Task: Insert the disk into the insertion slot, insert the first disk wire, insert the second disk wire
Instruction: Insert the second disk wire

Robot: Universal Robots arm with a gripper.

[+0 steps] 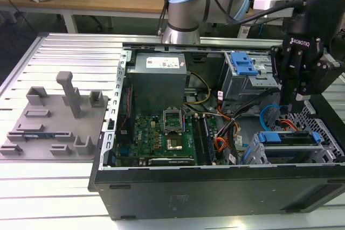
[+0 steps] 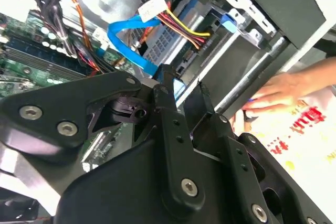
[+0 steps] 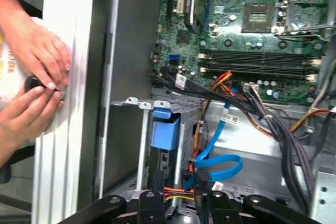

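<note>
The biggest thing is the slatted surface [image 1: 64, 52], and on it lies the open computer case [image 1: 215, 187] with its motherboard [image 1: 161, 133] facing up. A person's hands [image 3: 37, 56] hold a small dark object just outside the case wall, well apart from the work inside.

In the exterior view, go to the 4 o'clock corner of the case. The insertion slot [image 1: 326, 141], the low grey cage with perforated walls, sits there with the disk [image 1: 288, 137] in it. You see the disk end-on. Its blue carrier frame runs from 9 to 3 o'clock across the cage mouth, so its long axis points away into the cage. Judging by that, the disk looks seated in the slot. The taller cage with the blue latch [image 1: 242, 65] stands at about 11 o'clock from the disk.

The gripper [image 1: 296, 106] hangs beyond the disk's far side, over the cables, so the disk lies at 6 o'clock from it, close below.

The blue cable [image 1: 268, 116] loops in from the gripper's 8 o'clock side. In both wrist views its end comes right up to the gripper's tip. The gripper is not clamped on that cable end, only beside it.
</note>
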